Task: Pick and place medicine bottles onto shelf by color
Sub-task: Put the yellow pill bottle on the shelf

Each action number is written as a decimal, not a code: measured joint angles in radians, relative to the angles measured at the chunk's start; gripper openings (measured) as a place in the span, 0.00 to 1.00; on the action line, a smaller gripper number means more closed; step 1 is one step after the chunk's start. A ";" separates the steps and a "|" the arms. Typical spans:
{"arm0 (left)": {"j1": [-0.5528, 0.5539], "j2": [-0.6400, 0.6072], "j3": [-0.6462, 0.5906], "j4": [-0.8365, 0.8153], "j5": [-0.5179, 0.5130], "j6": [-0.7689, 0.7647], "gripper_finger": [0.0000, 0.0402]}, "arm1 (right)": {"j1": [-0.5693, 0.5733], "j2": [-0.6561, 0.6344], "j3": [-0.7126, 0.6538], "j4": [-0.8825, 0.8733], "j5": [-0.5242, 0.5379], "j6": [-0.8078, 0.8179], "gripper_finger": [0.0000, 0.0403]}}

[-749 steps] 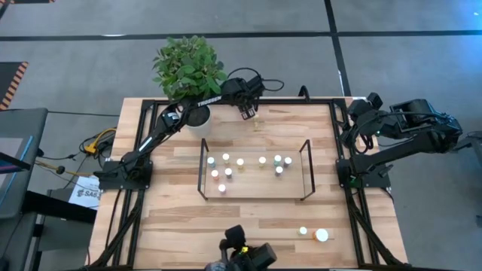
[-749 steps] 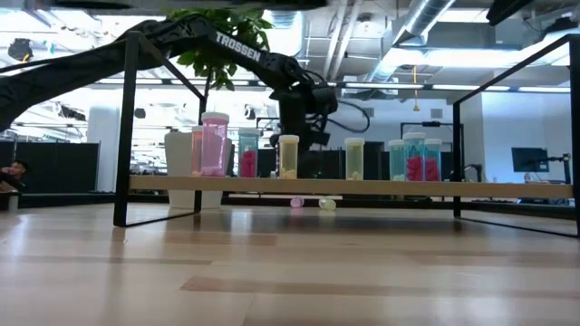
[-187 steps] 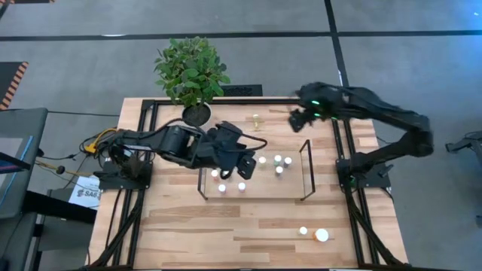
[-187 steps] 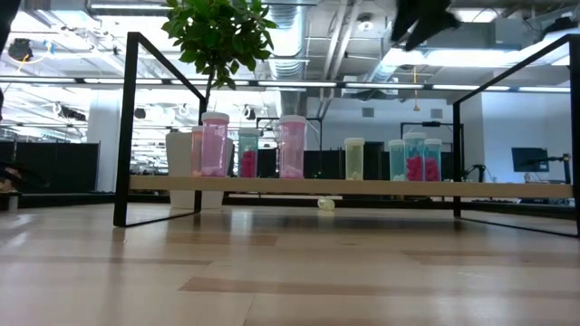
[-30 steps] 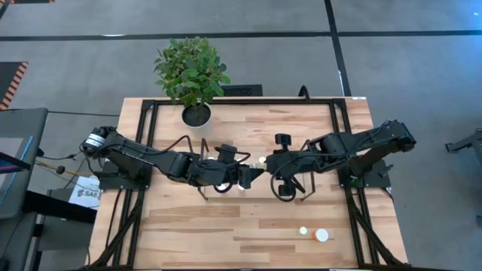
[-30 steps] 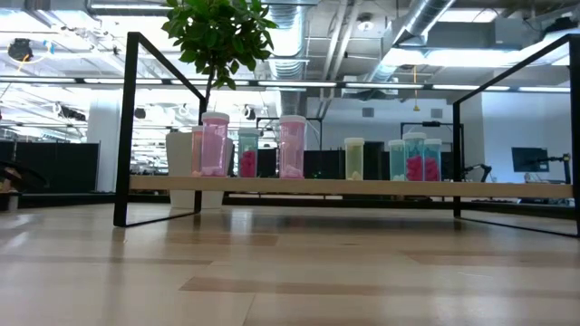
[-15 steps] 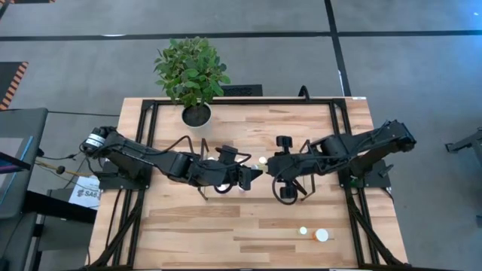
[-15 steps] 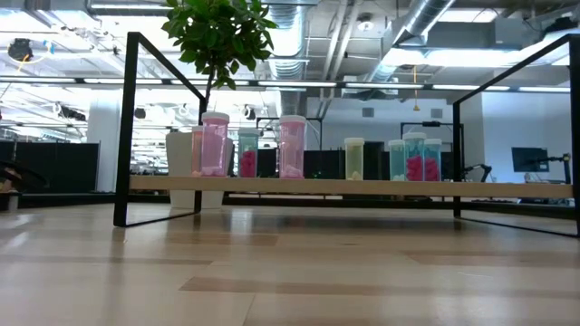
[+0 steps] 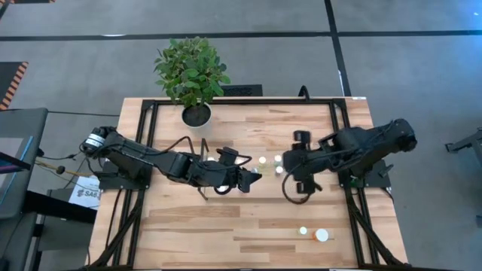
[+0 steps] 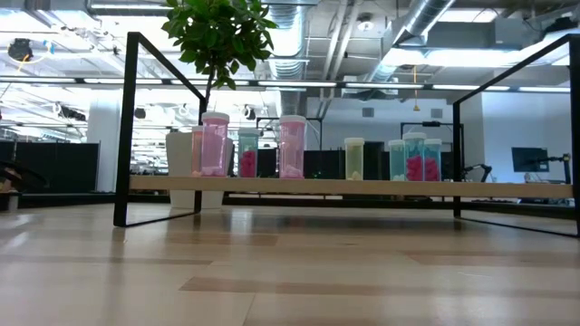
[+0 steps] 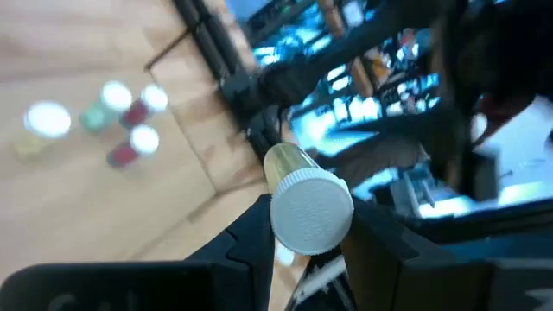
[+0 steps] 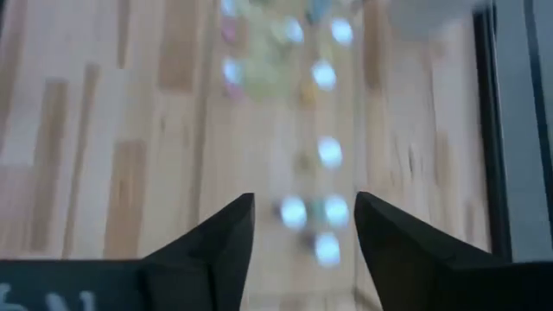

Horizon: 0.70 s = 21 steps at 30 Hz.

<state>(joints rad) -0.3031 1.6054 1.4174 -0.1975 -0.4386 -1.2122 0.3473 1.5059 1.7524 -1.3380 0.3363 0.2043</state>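
Note:
My left gripper point(image 9: 254, 178) hovers over the shelf point(image 10: 344, 186), shut on a yellow medicine bottle point(image 11: 294, 164) with a white cap. My right gripper point(image 9: 289, 167) stands a little to its right, open, with nothing between its fingers point(image 12: 302, 223). Several medicine bottles stand upright on the shelf: pink ones point(image 10: 215, 145), a yellow one point(image 10: 354, 158), teal ones point(image 10: 415, 156). From above their white caps point(image 9: 278, 159) show between the arms. Two more bottles point(image 9: 303, 231) stand on the table near its front right. My left gripper pinches the yellow bottle at its capped end point(image 11: 311, 212) between the two fingers point(image 11: 256, 226), one on each side of the white cap. The cap faces back toward the wrist and the yellow body points away, along the fingers. The bottle is lifted clear above the shelf.
A potted plant point(image 9: 194, 75) stands at the table's far left. The shelf's black wire frames point(image 10: 127, 127) rise at its two short ends. Bare wood point(image 9: 226, 226) lies between the shelf and the table's near edge.
My right gripper has drawn back from my left gripper toward the table's right edge. The yellow bottle has stayed with my left gripper, which has kept its place over the shelf.

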 joint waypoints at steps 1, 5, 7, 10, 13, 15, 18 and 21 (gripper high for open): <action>0.000 0.000 0.000 -0.014 0.015 -0.010 0.24 | 0.000 0.000 0.024 -0.062 0.000 0.026 0.57; 0.000 0.020 0.002 -0.009 0.064 -0.047 0.24 | 0.008 0.001 0.107 -0.236 0.000 0.138 0.58; -0.003 0.048 0.002 0.007 0.111 -0.049 0.24 | 0.017 -0.028 0.107 -0.229 -0.025 0.160 0.58; -0.005 0.111 0.010 0.075 0.187 -0.058 0.24 | 0.039 -0.073 0.108 -0.234 -0.083 0.191 0.57; 0.002 0.182 0.044 0.079 0.274 -0.061 0.24 | 0.067 -0.107 0.106 -0.232 -0.088 0.233 0.56; 0.016 0.210 0.059 0.065 0.320 -0.059 0.24 | 0.084 -0.134 0.106 -0.233 -0.087 0.258 0.56; 0.045 0.232 0.087 0.035 0.363 -0.035 0.24 | 0.107 -0.168 0.107 -0.234 -0.087 0.297 0.56; 0.075 0.229 0.097 -0.040 0.376 -0.013 0.24 | 0.131 -0.188 0.107 -0.233 -0.082 0.340 0.56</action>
<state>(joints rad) -0.2284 1.8346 1.5146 -0.2374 -0.0624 -1.2253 0.4780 1.3174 1.8595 -1.5711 0.2540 0.5442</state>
